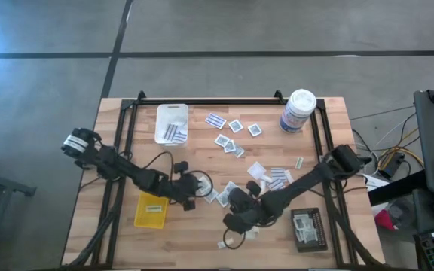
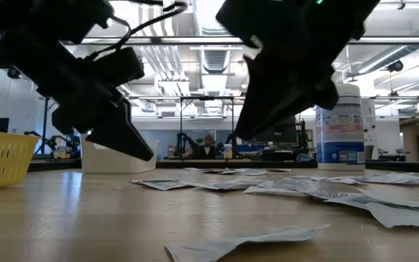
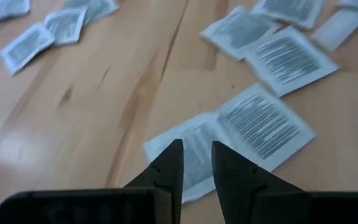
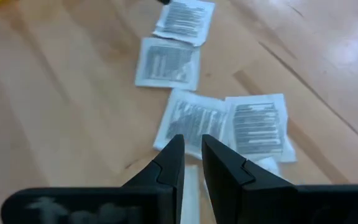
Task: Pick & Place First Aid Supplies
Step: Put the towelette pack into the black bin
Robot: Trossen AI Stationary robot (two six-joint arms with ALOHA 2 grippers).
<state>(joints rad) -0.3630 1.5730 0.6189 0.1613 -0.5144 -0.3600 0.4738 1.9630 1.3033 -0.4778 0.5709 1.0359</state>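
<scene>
The first aid supplies are small flat packets strewn over the wooden table (image 1: 126, 241), most between its middle and far right (image 1: 236, 135). My left gripper (image 1: 193, 197) hovers near the table's middle, slanting down. Its fingers stand a narrow gap apart (image 3: 196, 163) over a white packet with a grey printed centre (image 3: 197, 134), with nothing between them. My right gripper (image 1: 233, 217) hangs just right of it, nearer the front edge. It is closed on another packet (image 4: 194, 118). In the low view both grippers (image 2: 133, 142) (image 2: 242, 131) stand clear of the tabletop.
A white tray (image 1: 172, 123) holding a few packets sits at the far left, a yellow tray (image 1: 151, 211) near the left front and a black tray (image 1: 307, 229) near the right front. A tall white canister (image 1: 298, 111) stands at the far right. A black frame (image 1: 224, 100) borders the table.
</scene>
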